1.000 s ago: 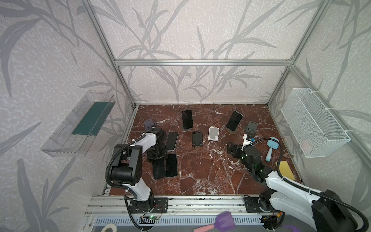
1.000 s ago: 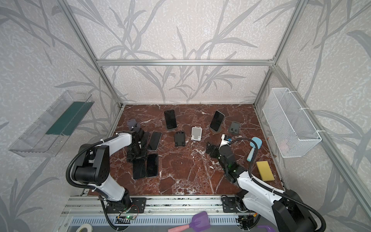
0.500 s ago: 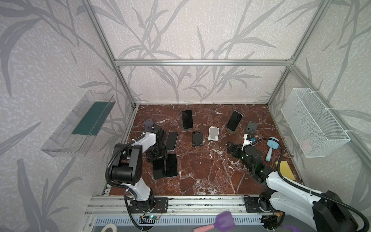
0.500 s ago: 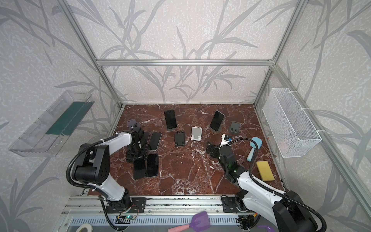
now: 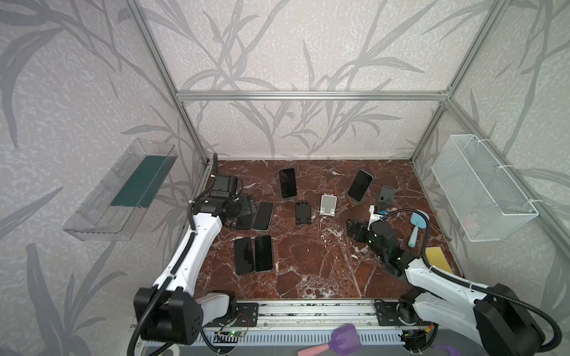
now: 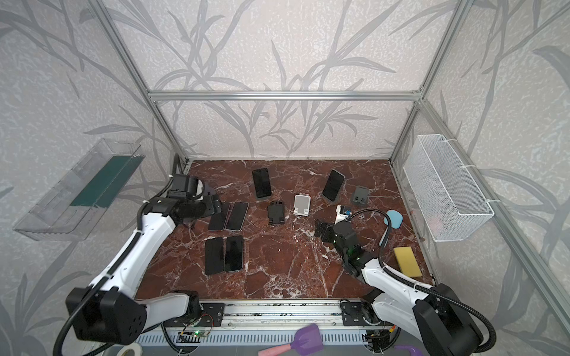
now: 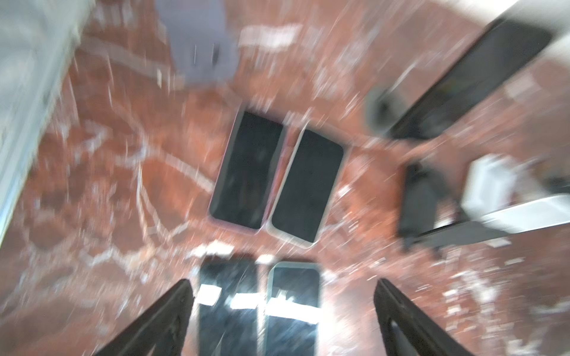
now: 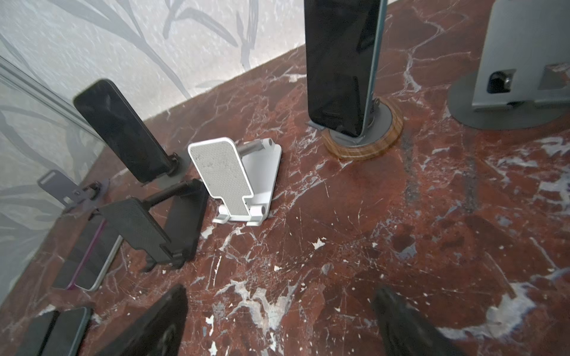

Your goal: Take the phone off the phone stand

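Black slab phone (image 8: 339,61) leans nearly upright in the round wood-rimmed stand (image 8: 364,145), propped by its front lip. Right gripper (image 8: 280,292), jaws wide and empty, faces it for a probable pickup; left gripper (image 7: 282,283), likewise wide, hovers over flat-lying dark phones (image 7: 249,169).

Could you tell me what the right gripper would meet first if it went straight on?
Probably the bare marble tabletop: the right gripper seems angled down toward the gap between the empty white phone stand and the phone on its wood-based stand. Depth is unclear, so it may touch neither.
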